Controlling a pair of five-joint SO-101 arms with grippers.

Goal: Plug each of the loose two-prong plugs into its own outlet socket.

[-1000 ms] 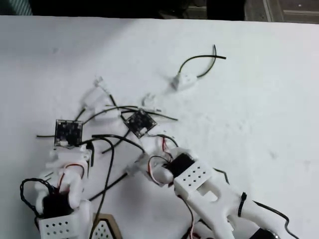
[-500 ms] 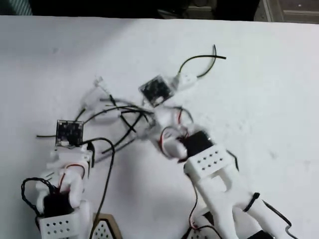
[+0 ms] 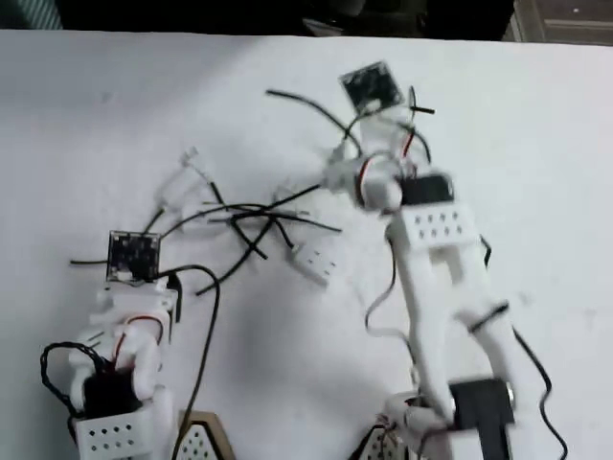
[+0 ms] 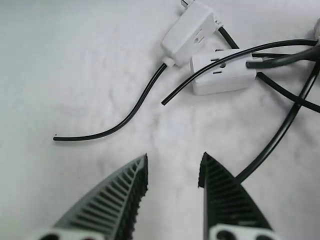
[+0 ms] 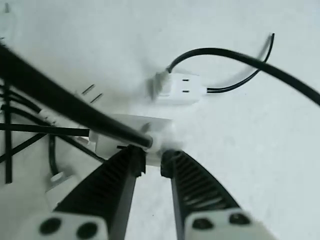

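Note:
My right gripper (image 5: 152,156) is shut on a white two-prong plug (image 5: 156,143), whose black cord (image 5: 60,97) trails away from it. Just beyond the plug lies a white outlet socket (image 5: 182,89) with two slots and its own black cable. In the high view the right arm (image 3: 431,230) is stretched toward the far middle of the table, and the held cord (image 3: 297,103) hangs off to the left. My left gripper (image 4: 172,162) is open above bare table. Ahead of it lie two white outlet pieces (image 4: 222,72) (image 4: 187,32) among black cords.
Crossed black cords (image 3: 249,216) tangle at the table's middle, with another white socket (image 3: 314,261) beside them. Loose prongs (image 5: 91,93) of a white piece show near the held plug. The left arm (image 3: 129,316) stands at the near left.
The right arm has swung from the near middle to the far side of the table, carrying the plug and dragging its cord. The left arm has kept still.

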